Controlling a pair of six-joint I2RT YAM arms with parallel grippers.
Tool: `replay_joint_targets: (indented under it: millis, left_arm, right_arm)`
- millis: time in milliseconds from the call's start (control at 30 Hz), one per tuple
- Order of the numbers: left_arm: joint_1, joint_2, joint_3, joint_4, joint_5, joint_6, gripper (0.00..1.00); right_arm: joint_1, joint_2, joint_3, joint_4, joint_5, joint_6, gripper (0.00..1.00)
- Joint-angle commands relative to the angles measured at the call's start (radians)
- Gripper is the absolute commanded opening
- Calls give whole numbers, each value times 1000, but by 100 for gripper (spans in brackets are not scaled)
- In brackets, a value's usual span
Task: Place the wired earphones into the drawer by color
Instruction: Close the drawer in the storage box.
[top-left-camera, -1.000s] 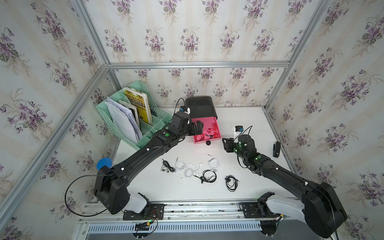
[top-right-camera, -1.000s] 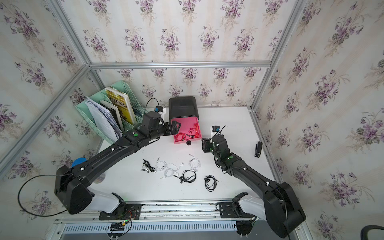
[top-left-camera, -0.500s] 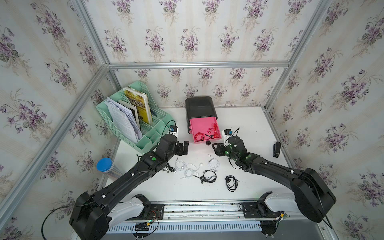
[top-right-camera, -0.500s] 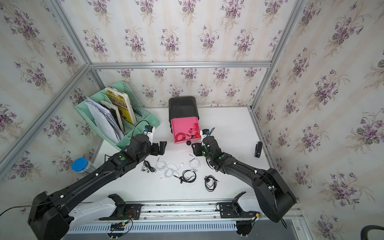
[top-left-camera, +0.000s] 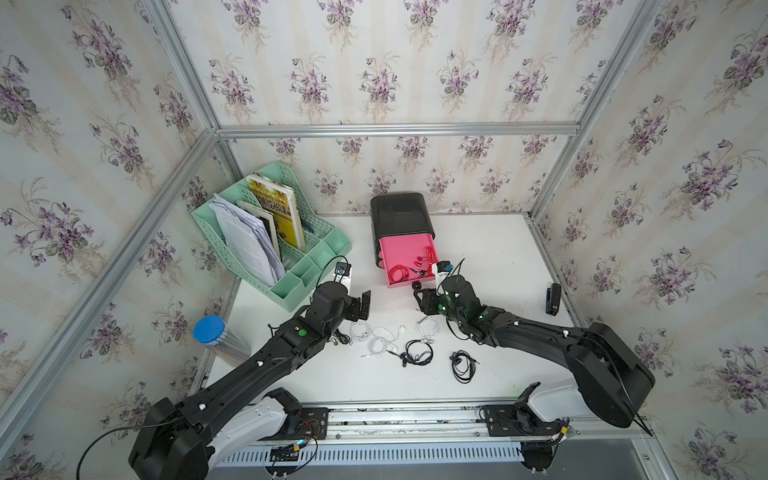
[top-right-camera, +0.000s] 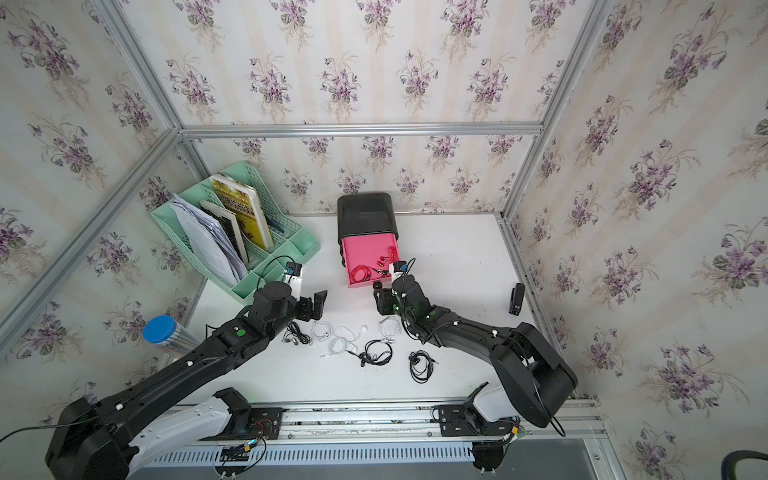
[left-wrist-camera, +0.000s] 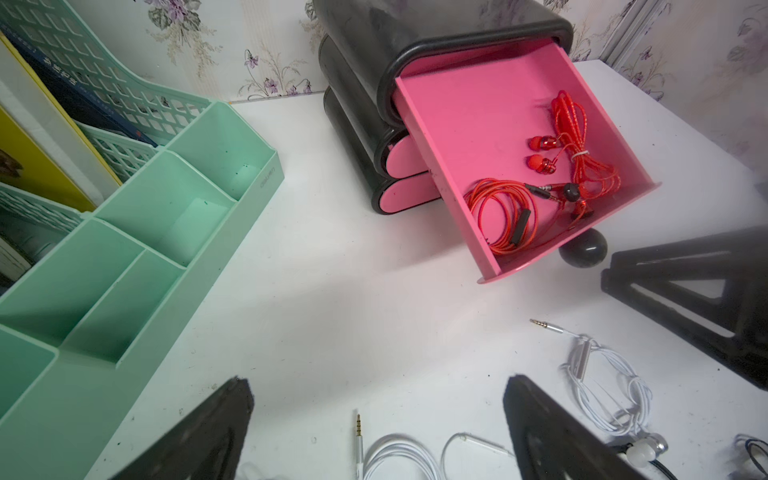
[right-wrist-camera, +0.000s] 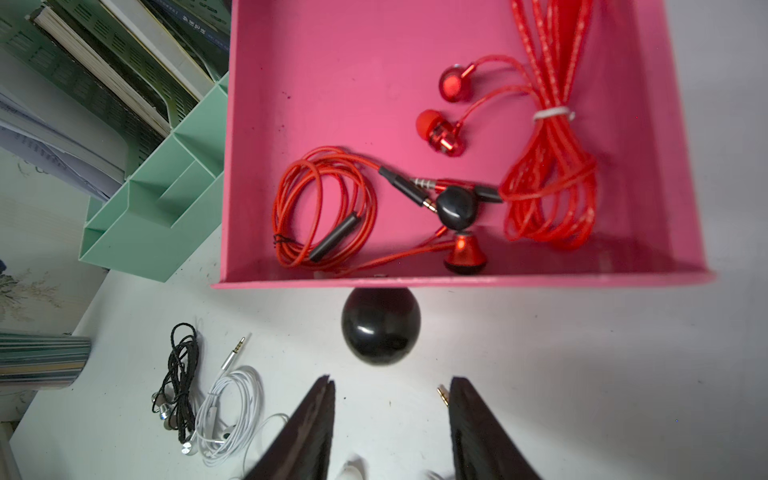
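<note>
The left fingers (left-wrist-camera: 552, 432) stand wide apart and empty above white earphones (left-wrist-camera: 582, 353) on the desk (top-left-camera: 478, 249), in front of the pink drawer (right-wrist-camera: 332, 62). The right fingers (right-wrist-camera: 311, 428) are half apart and empty, just short of the drawer's black knob (right-wrist-camera: 380, 328). Red earphones (right-wrist-camera: 548, 174) lie inside the drawer, the tied bundle running front to back. Bare desk flanks the drawer.

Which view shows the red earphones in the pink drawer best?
Right wrist view: the red earphones fill much of the frame, buds and cables distinct. The left wrist view shows them smaller; in both top views they are tiny red squiggles.
</note>
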Motion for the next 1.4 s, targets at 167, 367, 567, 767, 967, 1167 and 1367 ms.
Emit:
replay_joint_targets:
  millis: [167, 367, 567, 767, 967, 1167, 1367]
  left_arm:
    - [1, 0, 1, 16, -24, 22, 99]
    - [1, 10, 8, 11, -21, 18, 99]
    - [1, 13, 8, 10, -21, 14, 99]
    - [1, 13, 8, 9, -23, 15, 99]
    - [1, 11, 8, 6, -25, 12, 99]
    - [1, 7, 8, 5, -26, 12, 99]
    - [1, 5, 8, 4, -30, 11, 99]
  right_arm:
    - [3, 49, 44, 46, 9, -4, 49]
    - [4, 78, 77, 49, 19, -11, 49]
    - [4, 89, 100, 56, 28, -19, 48]
    - [3, 97, 128, 55, 35, -31, 48]
    - [3, 101, 146, 50, 48, -39, 48]
    - [4, 110, 161, 43, 57, -47, 49]
    - [3, 114, 170, 32, 66, -45, 48]
